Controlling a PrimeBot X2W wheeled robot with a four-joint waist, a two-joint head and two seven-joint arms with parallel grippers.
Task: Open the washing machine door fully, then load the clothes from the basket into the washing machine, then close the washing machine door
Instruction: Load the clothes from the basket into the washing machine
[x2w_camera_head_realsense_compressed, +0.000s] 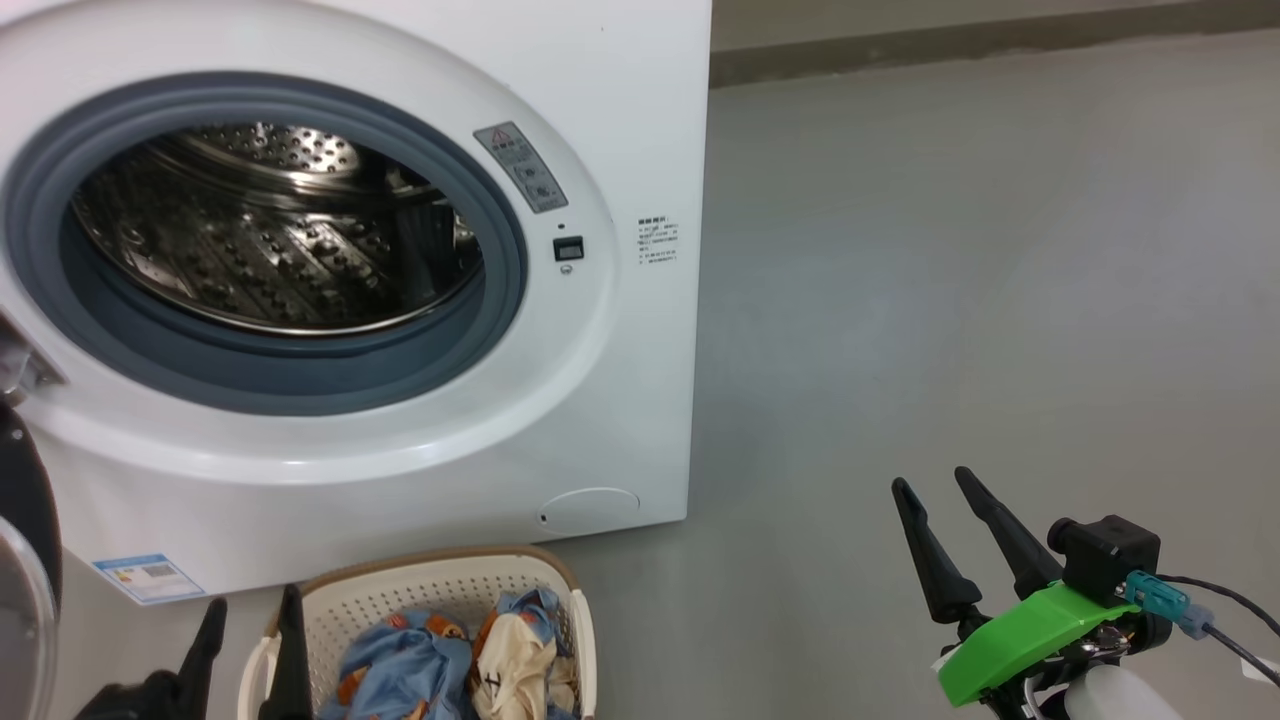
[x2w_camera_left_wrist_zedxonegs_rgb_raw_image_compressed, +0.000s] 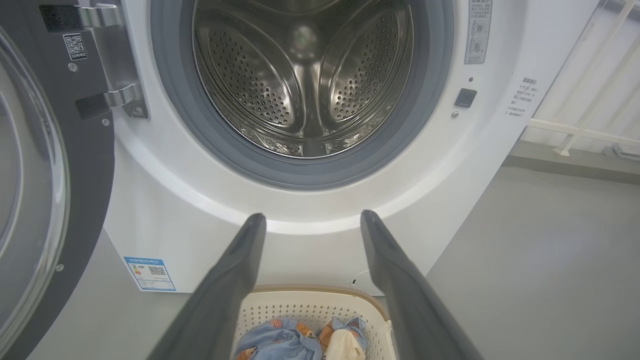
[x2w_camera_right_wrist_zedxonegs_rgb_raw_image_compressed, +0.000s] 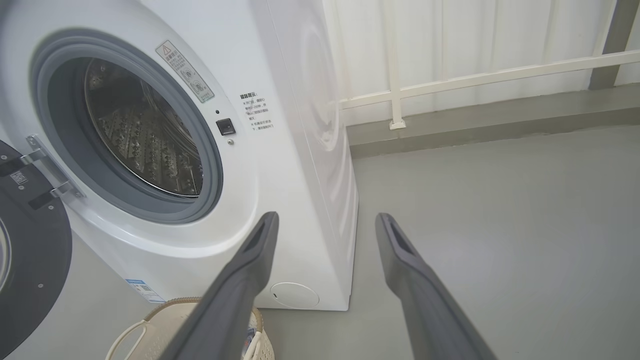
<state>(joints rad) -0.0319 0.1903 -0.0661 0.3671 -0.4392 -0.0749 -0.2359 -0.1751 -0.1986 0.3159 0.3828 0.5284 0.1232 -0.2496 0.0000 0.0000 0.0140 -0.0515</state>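
Washing machine door: swung open, left.
Drum: empty.
Clothes: all in basket, near.
Left fingers: wide, empty, by basket.
Right fingers: wide, empty, right.
Remaining: loading, closing.

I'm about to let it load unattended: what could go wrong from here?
The clothes lie bunched in the basket; the open left pincer could lift several and drop one short of the drum. The door stands open just left of that pincer, so a swing might knock it. A garment could also catch on the gasket.
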